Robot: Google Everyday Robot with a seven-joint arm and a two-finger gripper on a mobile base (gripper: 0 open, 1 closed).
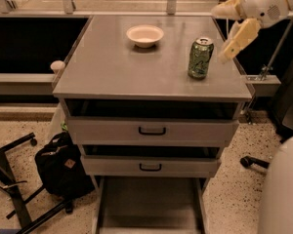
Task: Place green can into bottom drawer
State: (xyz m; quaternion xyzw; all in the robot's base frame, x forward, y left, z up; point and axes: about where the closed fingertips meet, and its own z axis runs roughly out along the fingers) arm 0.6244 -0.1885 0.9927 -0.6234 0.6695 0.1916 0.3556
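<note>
Speckled floor (19, 130). Far left, black stand legs (12, 189), then a black bag (61, 169) on the floor beside the grey cabinet. On the counter (107, 67), a cream bowl (144, 35) sits back-centre. The green can (200, 57) stands upright near the right edge, well apart from the bowl. Below are two upper drawers (151, 130) with black handles; the bottom drawer (149, 204) is pulled out. The hand (219, 33) hovers just right of the can, released, fingers spread, grasping nothing. A chair caster (248, 162) shows at right.

Cream bowl (144, 35) on cabinet top (112, 67); black bag (61, 167) on floor (left side).
</note>
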